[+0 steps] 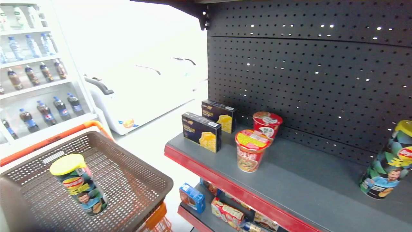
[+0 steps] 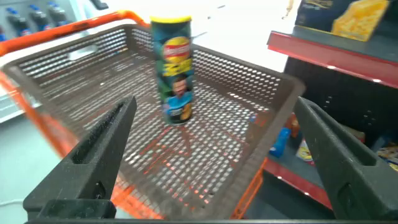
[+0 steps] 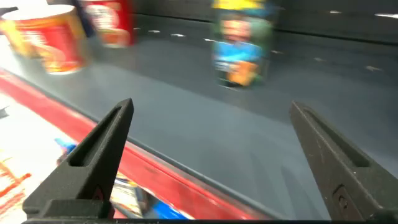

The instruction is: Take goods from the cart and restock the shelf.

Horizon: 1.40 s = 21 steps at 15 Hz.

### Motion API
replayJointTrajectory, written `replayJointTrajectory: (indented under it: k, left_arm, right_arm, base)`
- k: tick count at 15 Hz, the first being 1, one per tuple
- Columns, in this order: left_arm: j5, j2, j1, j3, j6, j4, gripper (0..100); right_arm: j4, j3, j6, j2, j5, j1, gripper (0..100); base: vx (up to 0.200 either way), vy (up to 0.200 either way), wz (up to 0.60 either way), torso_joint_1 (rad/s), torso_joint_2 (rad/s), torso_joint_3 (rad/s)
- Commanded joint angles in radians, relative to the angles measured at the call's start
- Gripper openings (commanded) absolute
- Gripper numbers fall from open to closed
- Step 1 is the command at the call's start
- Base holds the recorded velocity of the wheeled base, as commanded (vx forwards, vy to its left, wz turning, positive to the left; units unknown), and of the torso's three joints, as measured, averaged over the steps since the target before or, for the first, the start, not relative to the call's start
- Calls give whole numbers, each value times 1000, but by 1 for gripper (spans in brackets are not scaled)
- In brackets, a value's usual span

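Shelving comes first: the shelf [image 1: 305, 190] has a grey deck with a red front edge and a black pegboard back, and in the right wrist view its deck [image 3: 205, 124] stretches out under the arm. To its left stands the cart [image 1: 141, 164], a brown perforated basket on an orange frame, also seen in the left wrist view [image 2: 81, 68]. Behind the cart a drinks cooler [image 1: 38, 74] holds rows of bottles.

The left gripper [image 2: 211, 162] hangs over the cart with its fingers spread wide and nothing between them. The right gripper [image 3: 211, 162] sits before the shelf's red edge, likewise spread wide and empty.

One chip can [image 1: 79, 187] stands in the cart, yellow lid up, apart from the left fingers [image 2: 173, 68]. A second chip can [image 1: 388, 161] stands on the shelf at the right, near the pegboard, well beyond the right gripper [image 3: 241, 43].

Two dark boxes [image 1: 201, 131] stand at the shelf's left end, one behind the other. Just beside them are two cup noodles [image 1: 251, 149], one behind the other. A blue pack [image 1: 192, 197] lies on the tier below.
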Motion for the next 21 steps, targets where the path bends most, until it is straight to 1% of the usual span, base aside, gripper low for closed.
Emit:
replayJointTrajectory:
  k: [1,7,8,9,11,13,14,15,16,17,18,20,21]
  left_arm:
    - [1,0,1,0,-1,1,100]
    - [-5,1,-1,-2,2,1,100]
    - [-22,1,-4,-2,16,3,100]
    - [-24,1,-4,-2,24,1,100]
    - [-47,6,-5,-5,30,6,100]
    - [-48,55,-25,-5,35,7,100]
    - [-55,58,-28,-5,44,7,100]
    - [-67,82,-58,-5,52,6,100]
    - [-110,92,-67,-21,105,-9,100]
    - [-226,144,-81,-132,168,-2,100]
    - [-340,359,-74,-244,144,46,100]
    - [-355,601,-94,-344,44,-46,100]
    - [-354,754,-102,-403,16,-106,100]
  right_arm:
    - [0,0,0,1,0,0,100]
    - [0,0,0,1,2,0,100]
    - [-2,0,6,1,0,0,100]
    - [-2,0,6,1,2,0,100]
    - [-2,0,8,1,2,0,100]
    - [-2,0,8,1,2,0,100]
    - [-2,0,8,1,2,0,100]
    - [-2,0,8,1,2,0,100]
    - [-2,0,8,1,2,0,100]
    - [-3,2,8,1,2,0,100]
    - [-3,2,10,1,2,0,100]
    - [-3,0,8,1,2,0,100]
    - [-3,0,8,1,2,0,100]
  base:
    - [0,0,600,2,7,2]
    - [0,0,600,5,2,4]
    - [0,0,0,0,0,0]
    - [0,0,0,0,0,0]
    - [0,0,0,0,0,0]
    - [0,0,0,0,0,0]
    - [0,0,0,0,0,0]
    - [0,0,0,0,0,0]
    - [0,0,0,0,0,0]
    - [0,0,0,0,0,0]
    - [0,0,0,0,0,0]
    - [0,0,0,0,0,0]
    - [0,0,0,0,0,0]
